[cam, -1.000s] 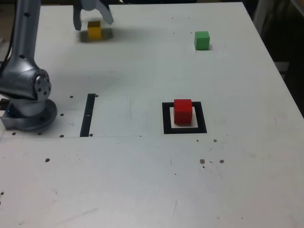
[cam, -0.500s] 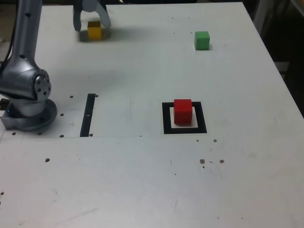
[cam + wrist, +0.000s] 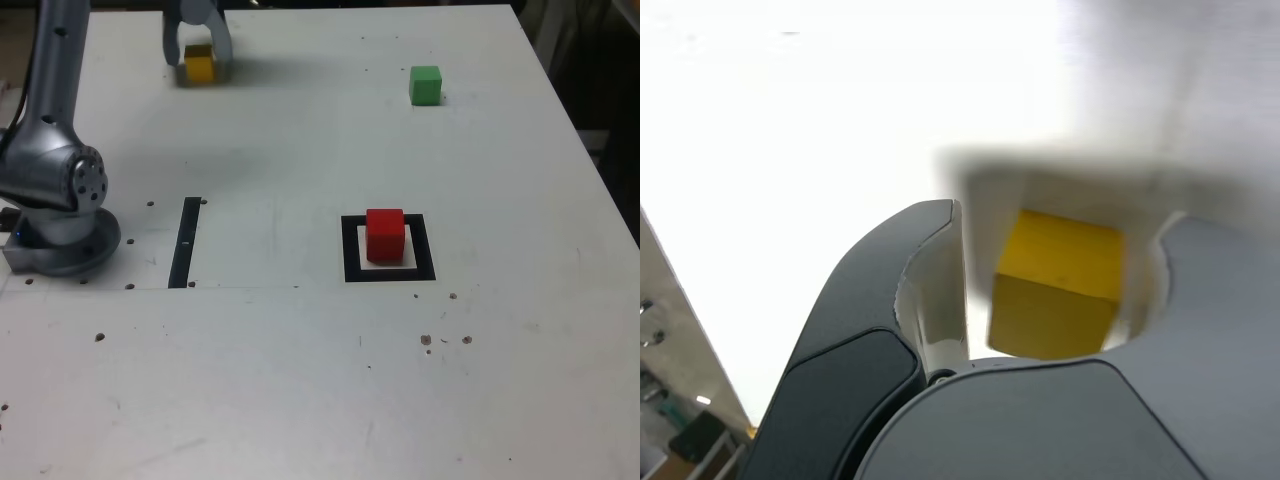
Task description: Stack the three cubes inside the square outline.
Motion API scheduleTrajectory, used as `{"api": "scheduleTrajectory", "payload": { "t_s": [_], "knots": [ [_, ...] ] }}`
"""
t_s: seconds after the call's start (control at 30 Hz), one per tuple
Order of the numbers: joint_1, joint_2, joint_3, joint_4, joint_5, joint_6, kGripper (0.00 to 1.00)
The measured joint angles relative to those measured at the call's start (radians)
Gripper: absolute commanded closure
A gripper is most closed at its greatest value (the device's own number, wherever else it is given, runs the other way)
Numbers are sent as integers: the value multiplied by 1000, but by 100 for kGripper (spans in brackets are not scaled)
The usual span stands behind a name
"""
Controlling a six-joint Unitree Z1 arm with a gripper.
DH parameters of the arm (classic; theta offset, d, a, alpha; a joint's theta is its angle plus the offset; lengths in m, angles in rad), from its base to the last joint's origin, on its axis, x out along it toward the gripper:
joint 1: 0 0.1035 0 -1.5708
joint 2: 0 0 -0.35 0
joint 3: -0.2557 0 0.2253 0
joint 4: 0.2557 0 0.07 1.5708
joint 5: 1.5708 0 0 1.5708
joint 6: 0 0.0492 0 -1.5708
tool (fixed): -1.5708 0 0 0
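the gripper (image 3: pixel 199 61) was spread around the yellow cube (image 3: pixel 1060 285), one finger to each side, with a visible gap on one side and the other finger very near, perhaps touching; no pinch showed. the cube sat on the white table (image 3: pixel 270 380), near the far edge at the exterior view's left. the step in hand, as i judged it, was grasping that cube. doing it well called for centring the fingers on two opposite faces, since the wrist view showed the cube off the middle of the opening and slightly turned, then closing gently so that neither finger shoved or twisted it. a low, square grip would have made a level lift likelier, and a straight rise would have spared it a scrape. as for the count, there were three cubes: one yellow, one green (image 3: pixel 425 86), alone toward the exterior view's right, and one red (image 3: pixel 385 236), inside the one square outline (image 3: pixel 352 270). there was one black strip (image 3: pixel 184 243), one arm (image 3: pixel 55 80) and one gripper with two fingers. nothing was stacked on the red one.
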Motion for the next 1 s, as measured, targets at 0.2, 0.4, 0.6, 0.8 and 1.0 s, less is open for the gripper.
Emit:
{"api": "scheduleTrajectory", "payload": {
  "t_s": [0.2, 0.4, 0.6, 0.8, 1.0],
  "knots": [
    [-1, 0, 0, -2, -14, 11, 68],
    [-2, 0, 0, -1, -15, 11, 68],
    [-2, -1, -1, -1, -20, 13, 68],
    [-15, -18, 4, 4, -36, 14, 68],
    [-43, -75, 30, 15, -80, 2, 68]
  ]
}}
